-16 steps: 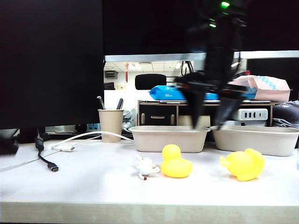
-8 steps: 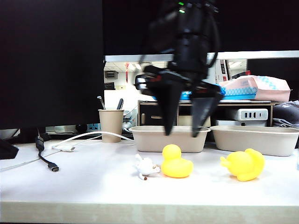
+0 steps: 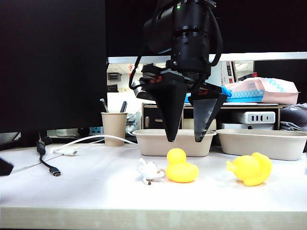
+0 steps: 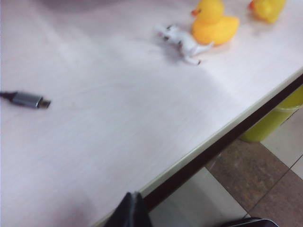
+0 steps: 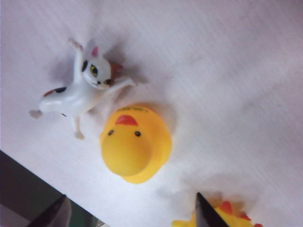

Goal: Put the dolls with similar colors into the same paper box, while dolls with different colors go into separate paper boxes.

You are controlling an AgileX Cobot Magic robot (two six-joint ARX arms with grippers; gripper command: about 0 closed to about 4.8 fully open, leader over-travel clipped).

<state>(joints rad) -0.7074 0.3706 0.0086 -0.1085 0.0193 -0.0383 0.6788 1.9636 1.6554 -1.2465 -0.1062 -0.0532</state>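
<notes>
Two yellow duck dolls sit on the white table, one in the middle (image 3: 181, 166) and one to the right (image 3: 249, 168). A tiny white cat doll (image 3: 150, 171) lies against the middle duck's left side. Behind them stand two beige paper boxes, left (image 3: 144, 139) and right (image 3: 288, 140). My right gripper (image 3: 184, 139) hangs open, pointing down just above the middle duck (image 5: 135, 146), empty; its wrist view also shows the cat (image 5: 80, 92) and the other duck (image 5: 222, 216). My left gripper (image 4: 132, 197) is shut and empty, near the table's front edge, far from the ducks (image 4: 214, 23).
A paper cup with pens (image 3: 113, 127), a white cable (image 3: 91, 138) and a black cable with a plug (image 3: 53, 170) lie at the left. A dark monitor (image 3: 53, 62) fills the back left. A yellow bin (image 4: 274, 120) stands under the table's edge (image 4: 222, 137).
My right gripper has swung left, from over the right paper box to above the middle duck, staying open. The dolls have not moved.
</notes>
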